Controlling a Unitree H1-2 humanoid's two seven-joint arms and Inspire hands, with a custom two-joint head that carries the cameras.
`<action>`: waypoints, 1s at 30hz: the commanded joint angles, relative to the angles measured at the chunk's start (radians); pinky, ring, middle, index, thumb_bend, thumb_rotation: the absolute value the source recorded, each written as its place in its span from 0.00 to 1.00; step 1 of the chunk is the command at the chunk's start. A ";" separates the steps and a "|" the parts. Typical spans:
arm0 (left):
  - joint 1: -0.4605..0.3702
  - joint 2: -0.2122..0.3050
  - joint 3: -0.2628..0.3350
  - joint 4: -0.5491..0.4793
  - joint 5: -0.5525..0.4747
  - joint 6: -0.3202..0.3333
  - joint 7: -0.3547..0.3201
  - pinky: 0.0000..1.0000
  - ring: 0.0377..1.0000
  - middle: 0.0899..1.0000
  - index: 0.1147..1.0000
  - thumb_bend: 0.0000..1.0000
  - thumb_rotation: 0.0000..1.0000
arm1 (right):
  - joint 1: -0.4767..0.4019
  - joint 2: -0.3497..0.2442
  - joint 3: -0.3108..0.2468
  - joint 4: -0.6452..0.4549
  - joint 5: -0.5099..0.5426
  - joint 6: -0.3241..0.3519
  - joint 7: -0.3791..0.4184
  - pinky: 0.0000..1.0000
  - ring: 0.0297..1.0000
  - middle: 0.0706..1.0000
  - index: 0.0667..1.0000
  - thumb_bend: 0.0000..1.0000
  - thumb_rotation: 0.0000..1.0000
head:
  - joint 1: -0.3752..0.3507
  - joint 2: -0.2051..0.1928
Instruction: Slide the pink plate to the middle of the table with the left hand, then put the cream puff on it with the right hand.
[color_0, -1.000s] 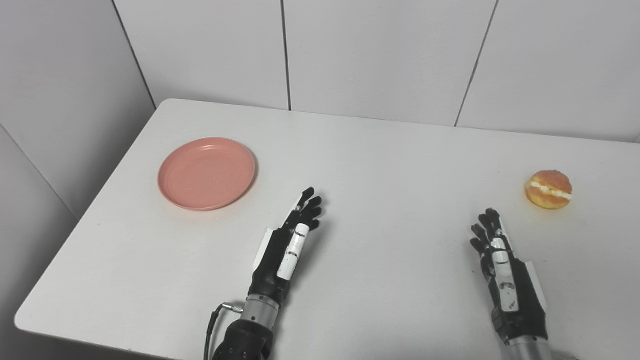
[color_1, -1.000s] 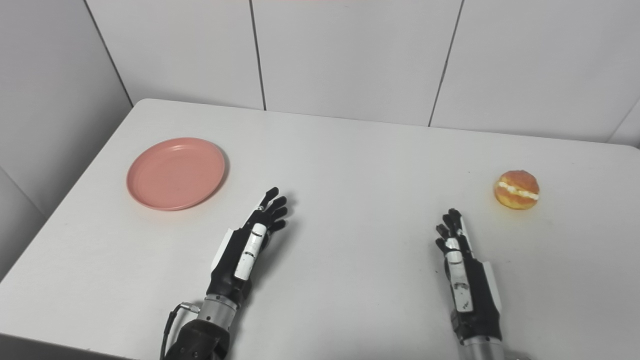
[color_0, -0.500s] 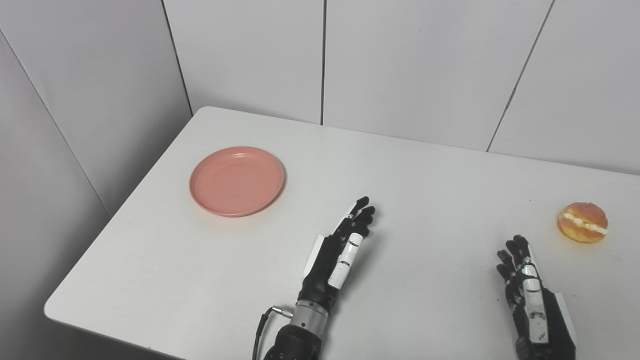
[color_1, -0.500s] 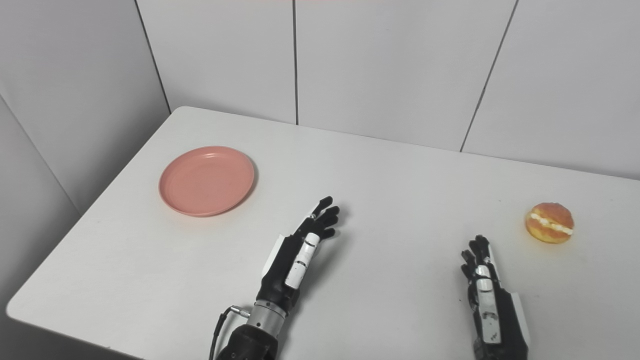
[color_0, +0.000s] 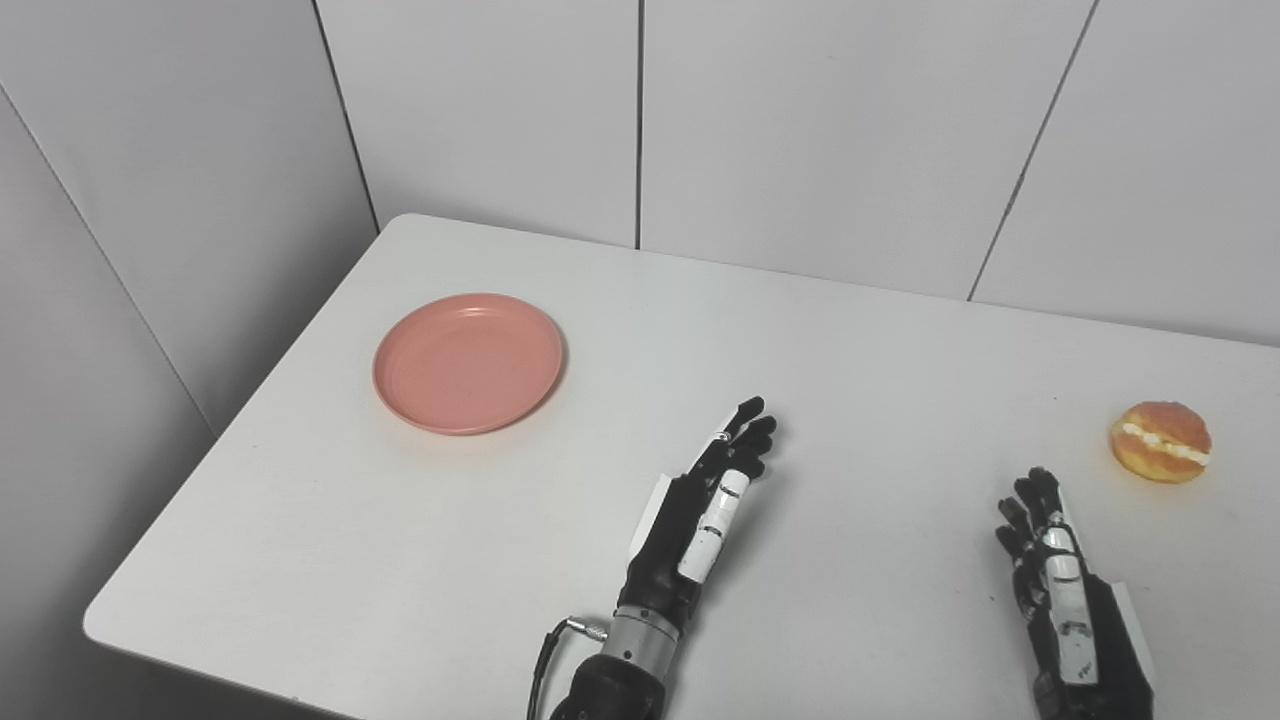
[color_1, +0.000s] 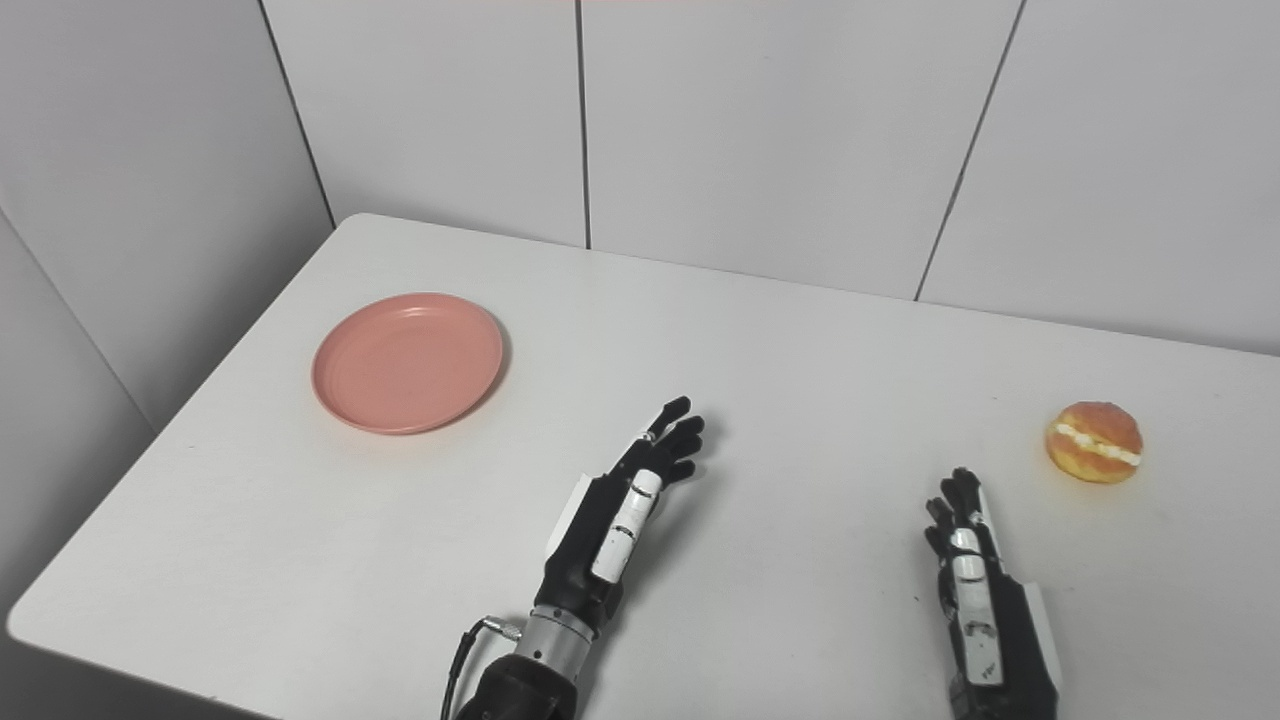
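Note:
A round pink plate (color_0: 468, 362) lies empty on the left part of the white table (color_0: 860, 340). The cream puff (color_0: 1160, 442), golden with a white cream band, sits near the table's right side. My left hand (color_0: 705, 505) hovers open over the table's front middle, fingers stretched toward the far side, well right of and nearer than the plate. My right hand (color_0: 1060, 585) is open at the lower right, fingers pointing up, a short way in front of and left of the cream puff. Neither hand touches anything.
Grey panelled walls (color_0: 820, 130) stand behind and left of the table. The table's left edge (color_0: 240, 420) runs close to the plate. A cable (color_0: 555, 650) loops out at the left wrist.
The camera shifted between the earliest frames and now, moving the whole scene right and down. My left hand has drifted slightly right. Plate and cream puff lie where they were.

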 joint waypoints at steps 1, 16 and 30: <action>0.075 0.033 0.010 0.077 -0.009 -0.006 -0.006 0.89 0.90 0.90 0.88 0.52 0.98 | 0.032 0.006 -0.002 0.027 -0.008 -0.035 -0.003 1.00 0.99 1.00 1.00 0.33 1.00 | 0.000 0.001; 0.059 0.071 0.003 -0.168 -0.058 0.131 -0.065 0.89 0.92 0.92 0.90 0.49 0.98 | 0.027 0.027 0.006 0.031 -0.029 -0.033 -0.008 1.00 0.98 1.00 1.00 0.30 1.00 | 0.016 -0.004; -0.032 0.133 0.046 -0.402 -0.124 0.281 -0.095 0.94 0.92 0.92 0.90 0.47 1.00 | 0.025 0.033 0.009 0.038 -0.030 -0.035 -0.003 1.00 0.99 1.00 1.00 0.31 1.00 | 0.028 -0.014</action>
